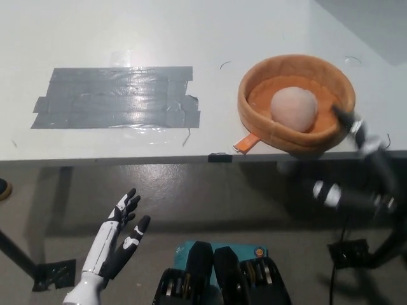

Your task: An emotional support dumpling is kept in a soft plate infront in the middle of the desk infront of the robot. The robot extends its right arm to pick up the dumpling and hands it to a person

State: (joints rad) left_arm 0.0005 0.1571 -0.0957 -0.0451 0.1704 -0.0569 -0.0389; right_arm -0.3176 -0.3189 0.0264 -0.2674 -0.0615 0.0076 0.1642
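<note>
A pale pink plush dumpling lies inside a soft orange plate near the front edge of the white desk, right of centre. My black right hand is motion-blurred at the plate's right rim, fingertips well above the rim, apart from the dumpling; its fingers are too smeared to read. My white left hand hangs below the desk edge at lower left, fingers spread, holding nothing.
A patch of grey tape strips covers the desk's left-middle. The white desk ends at a front edge just below the plate. A small black clip sits on that edge. An orange tag sticks out from the plate.
</note>
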